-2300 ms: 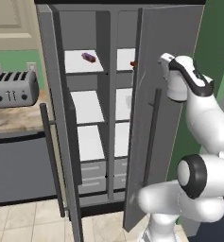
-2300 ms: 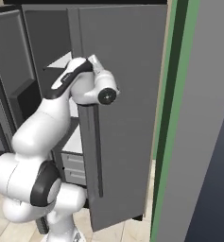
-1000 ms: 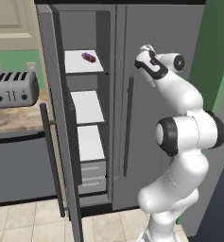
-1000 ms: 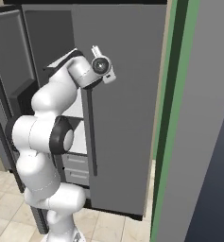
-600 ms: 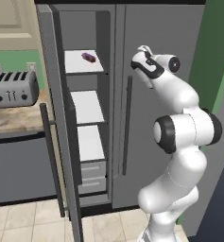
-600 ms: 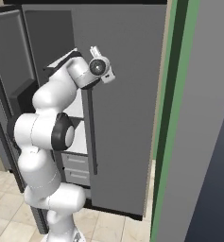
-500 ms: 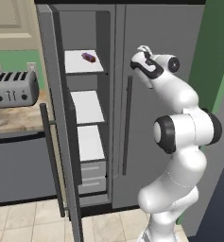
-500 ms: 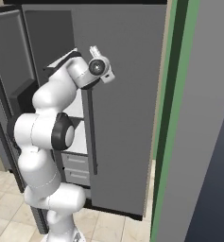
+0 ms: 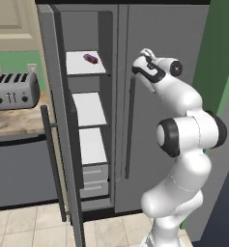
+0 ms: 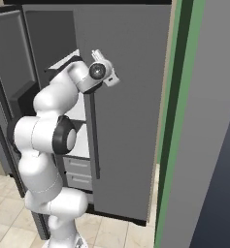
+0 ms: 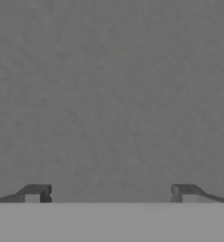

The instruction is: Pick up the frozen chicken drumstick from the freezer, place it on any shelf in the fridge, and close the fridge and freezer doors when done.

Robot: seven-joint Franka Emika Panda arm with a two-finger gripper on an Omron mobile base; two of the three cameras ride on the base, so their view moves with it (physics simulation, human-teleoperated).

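The fridge door [image 9: 157, 34] is shut, flush with the grey front. My gripper [image 9: 138, 67] is up against it beside the top of its long bar handle [image 9: 129, 130]. In the hand view the gripper [image 11: 111, 194] is open, its two fingertips wide apart with only the grey door face [image 11: 111, 94] ahead. The freezer [image 9: 87, 106] stands open, and its narrow door [image 9: 58, 96] is swung out toward me. A small dark purple item [image 9: 90, 58] lies on the top freezer shelf [image 9: 79, 67]. The chicken drumstick is out of view. From the right, the arm reaches to the fridge door [image 10: 131, 97].
A silver toaster [image 9: 9, 91] sits on the stone counter [image 9: 17, 124] left of the freezer door. A green wall edge [image 10: 177, 121] rises close on the right. Pale drawers [image 9: 94, 173] fill the freezer's bottom. Tiled floor [image 9: 34, 226] lies below.
The fridge door, ajar in the earliest frames, is now shut, and the arm has swung up against it. Over the last second the hand barely shifted.
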